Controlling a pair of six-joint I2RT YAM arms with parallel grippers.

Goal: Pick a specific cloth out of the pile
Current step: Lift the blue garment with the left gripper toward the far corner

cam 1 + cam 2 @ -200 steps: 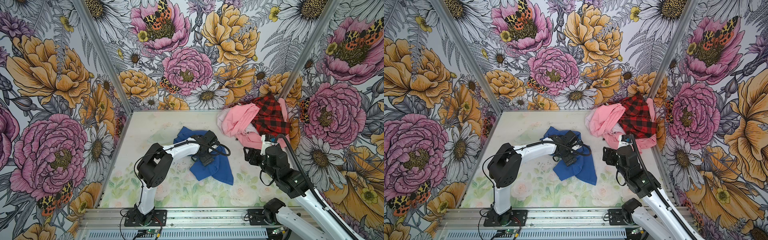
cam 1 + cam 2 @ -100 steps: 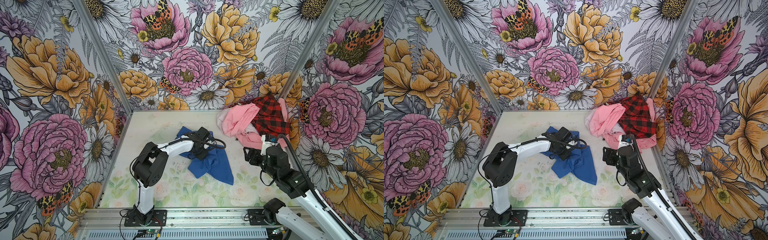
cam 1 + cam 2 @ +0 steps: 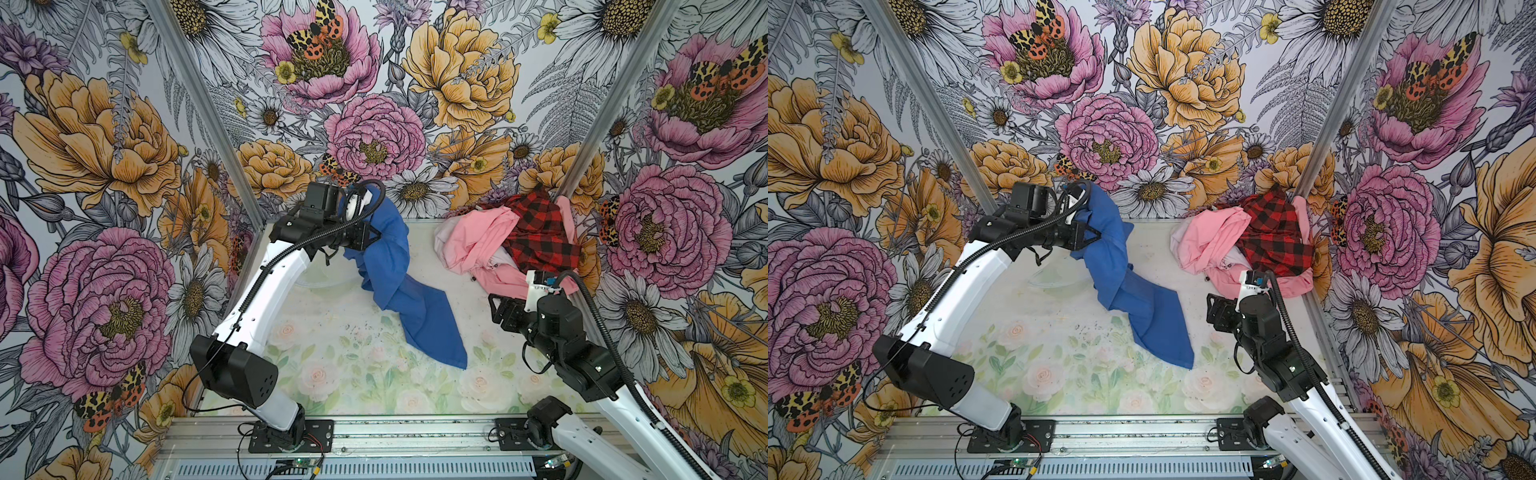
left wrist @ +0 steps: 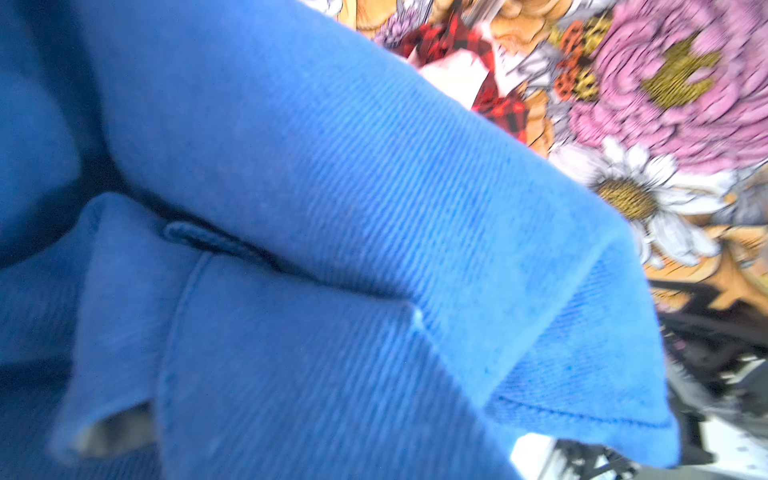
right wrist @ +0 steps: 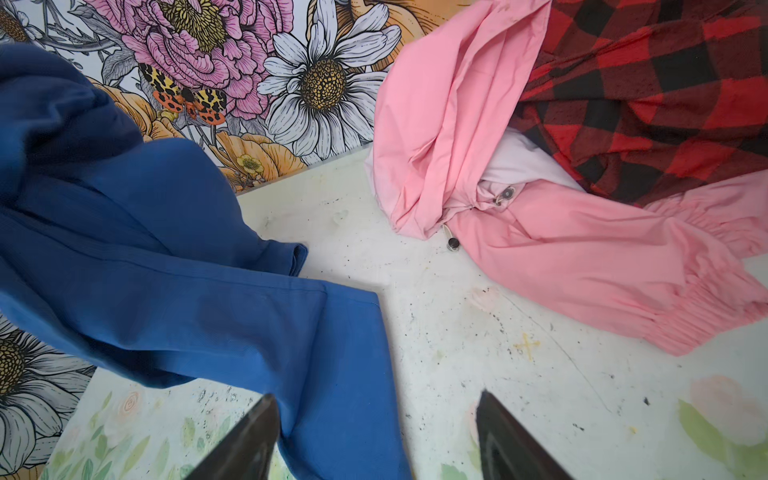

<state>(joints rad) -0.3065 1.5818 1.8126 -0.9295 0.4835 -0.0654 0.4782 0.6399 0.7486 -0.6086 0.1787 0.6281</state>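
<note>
The cloth [image 3: 415, 307] [image 3: 1142, 307] is a royal-blue garment hanging from my left gripper [image 3: 371, 239] [image 3: 1094, 236], which is raised near the back wall. Its lower end trails on the table. Blue weave [image 4: 332, 166] fills the left wrist view and hides the fingers; the gripper is shut on the cloth. The pile [image 3: 511, 245] [image 3: 1237, 241] [image 5: 540, 249] of pink garments and a red-and-black checked one [image 3: 540, 232] [image 5: 665, 104] lies at the back right. My right gripper [image 3: 496, 313] [image 5: 376, 415] hovers open in front of the pile, beside the cloth's trailing end [image 5: 166, 291].
Floral walls with aluminium corner posts [image 3: 582, 124] close in the table [image 3: 332, 374] on three sides. A metal rail [image 3: 415, 432] runs along the front. Dark snap buttons [image 5: 453, 243] dangle from the pink garment.
My left gripper closed on the blue cloth and lifted it up and back toward the wall; the cloth went from a flat heap to a hanging drape. The right arm stayed still.
</note>
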